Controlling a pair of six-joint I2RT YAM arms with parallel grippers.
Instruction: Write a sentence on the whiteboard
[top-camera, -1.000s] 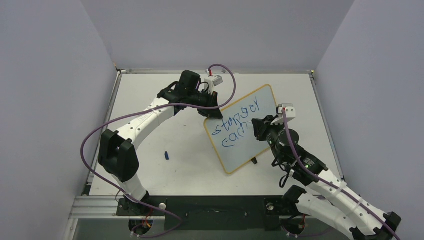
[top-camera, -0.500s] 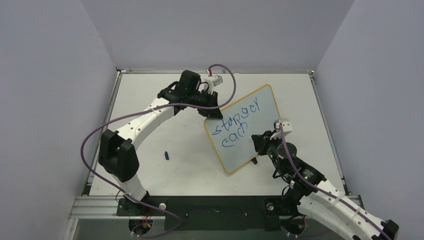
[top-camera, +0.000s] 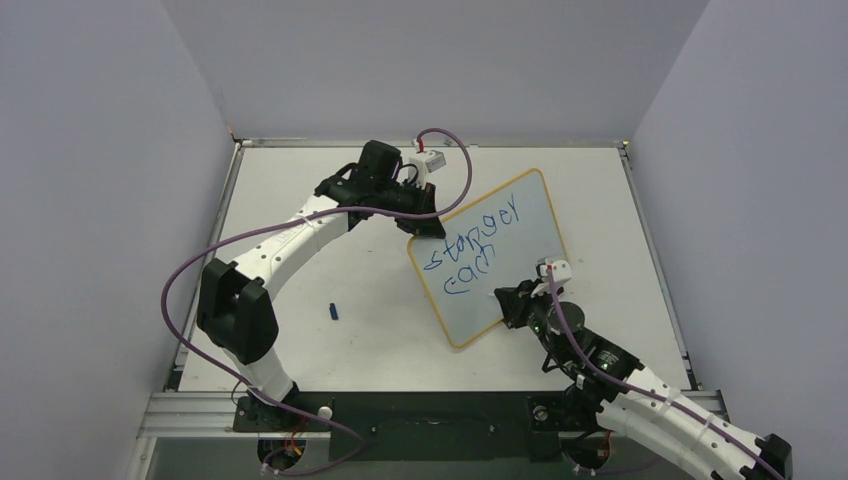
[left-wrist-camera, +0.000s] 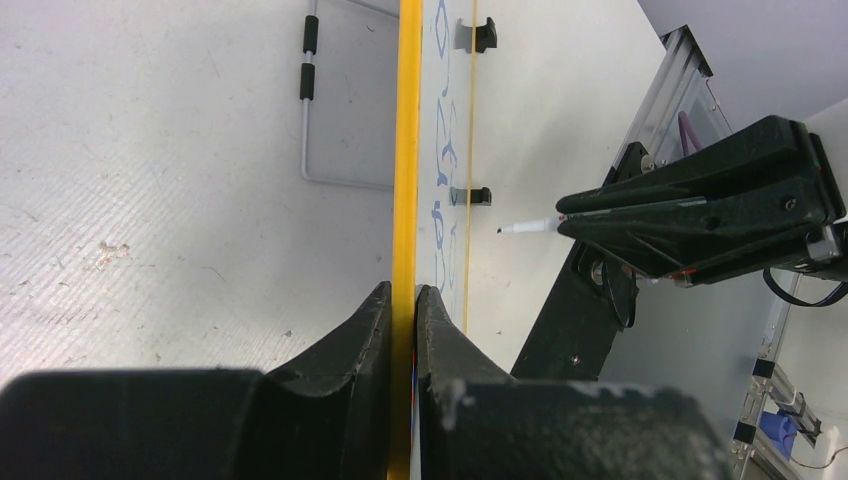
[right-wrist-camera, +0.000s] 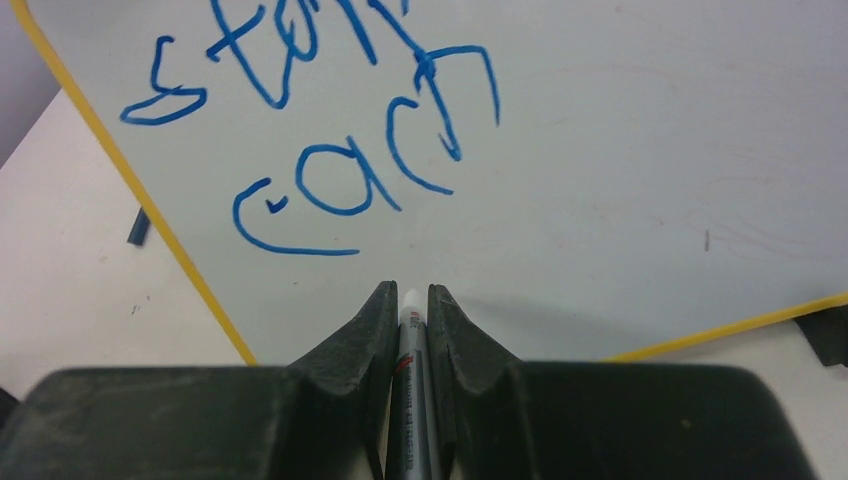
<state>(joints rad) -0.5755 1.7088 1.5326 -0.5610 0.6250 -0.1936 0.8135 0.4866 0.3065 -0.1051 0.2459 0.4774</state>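
The whiteboard (top-camera: 520, 225) stands tilted on the table, yellow-framed. The sentence (top-camera: 470, 250) shows two blue lines, roughly "stanger" and "can"; no third line shows. My left gripper (top-camera: 425, 218) is shut on the board's upper-left frame edge (left-wrist-camera: 405, 200). My right gripper (top-camera: 505, 305) is shut on a grey marker (right-wrist-camera: 409, 350), tip pointing at the board's bare lower part, just below "can" (right-wrist-camera: 350, 190). In the left wrist view the marker tip (left-wrist-camera: 525, 228) stands a short gap off the board face.
A small blue marker cap (top-camera: 335, 312) lies on the table left of the board; it also shows in the right wrist view (right-wrist-camera: 138, 228). A black board foot (right-wrist-camera: 825, 335) shows at the lower right. Grey walls enclose the table.
My right gripper with the marker has moved down and toward the near edge, from beside "can" to the board's lower part. The left arm and the board have not moved.
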